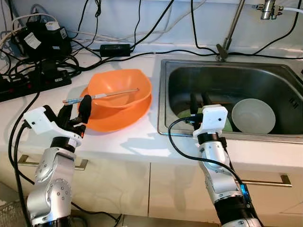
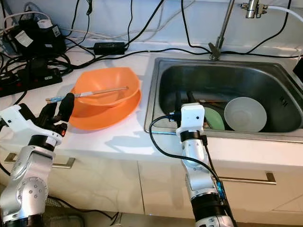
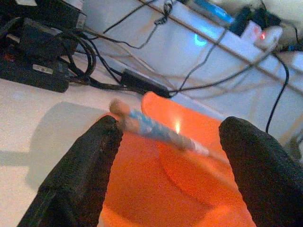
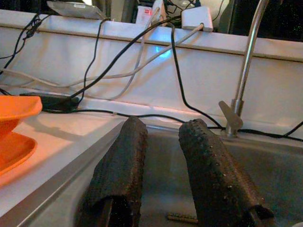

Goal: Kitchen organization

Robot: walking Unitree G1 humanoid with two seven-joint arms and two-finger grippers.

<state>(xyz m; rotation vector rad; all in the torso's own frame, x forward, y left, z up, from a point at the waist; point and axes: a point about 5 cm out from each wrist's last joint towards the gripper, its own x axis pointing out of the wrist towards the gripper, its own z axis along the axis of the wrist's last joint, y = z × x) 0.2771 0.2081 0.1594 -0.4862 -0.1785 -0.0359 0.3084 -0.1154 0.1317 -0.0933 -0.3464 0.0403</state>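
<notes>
While the left gripper stood at the near-left rim of the orange bowls, its two black fingers were spread wide, one to either side of the blue-patterned handle end of a long utensil. That utensil lay across the upper bowl, its handle jutting past the rim toward the gripper and its thin shaft bridging to the far side; in the left wrist view the handle sat between the fingers without either one touching it. The posture was judged to be an approach for pinching the handle, since the overhanging end offered the only free purchase above the bowl.

Two orange bowls were nested, the smaller in the larger, on the white counter just beside the steel sink. Black cables and a power strip crowded the back of the counter, close to the bowls.

The right gripper reached over the near edge of the sink and pointed about level over the basin, fingers apart with a narrow gap and holding nothing. A white bowl rested in the basin with a pale green dish partly hidden beside it, both near that gripper. A tap rose behind the basin. Which item the right arm was meant for could not be told.
</notes>
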